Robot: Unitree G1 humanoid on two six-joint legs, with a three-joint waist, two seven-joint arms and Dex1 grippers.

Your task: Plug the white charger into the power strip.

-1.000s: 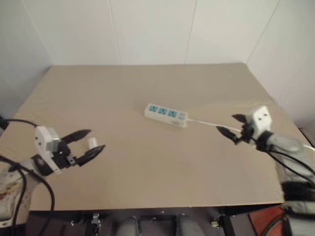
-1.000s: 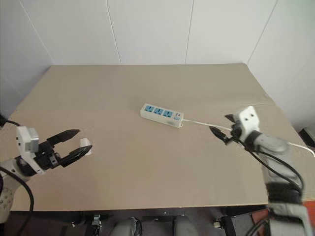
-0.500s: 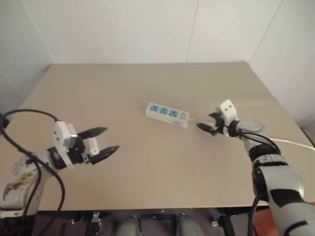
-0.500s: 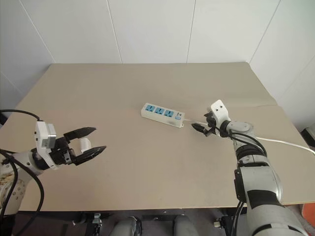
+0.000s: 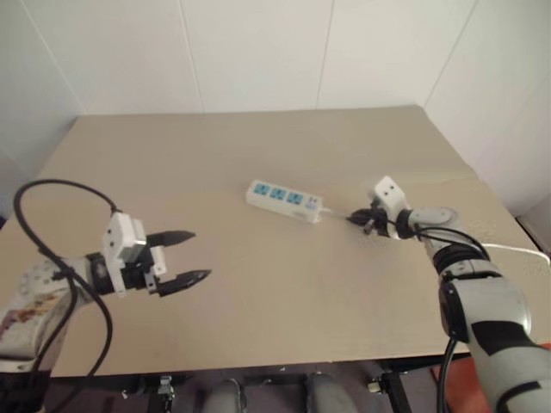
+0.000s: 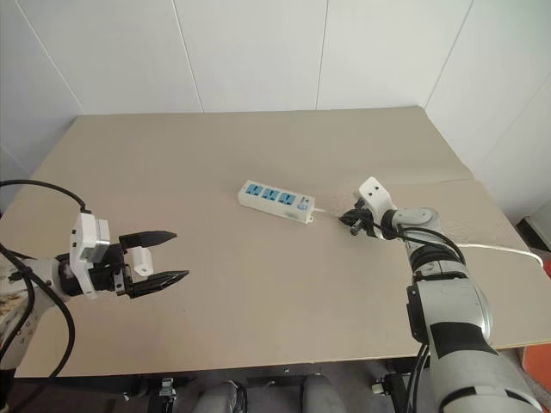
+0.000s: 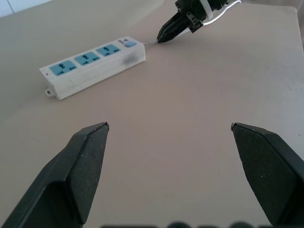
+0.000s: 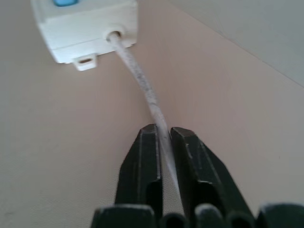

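Your right gripper [image 8: 164,142] has its fingers [image 8: 142,166] pinched on the thin white cord [image 8: 142,83] just right of the power strip [image 6: 277,199], which lies flat near the middle of the counter [image 6: 258,284] with its three blue outlets facing up. Your left gripper [image 6: 161,255] hovers well apart from the strip, fingers spread wide with nothing between them. The white charger [image 6: 143,260] peeks out just behind those left fingers, partly hidden, so you cannot tell how it sits.

White power strip [image 5: 285,199] with three blue outlets (thin white cord [image 8: 142,83] too), black fingers [image 7: 85,161], beige table [image 5: 258,284].
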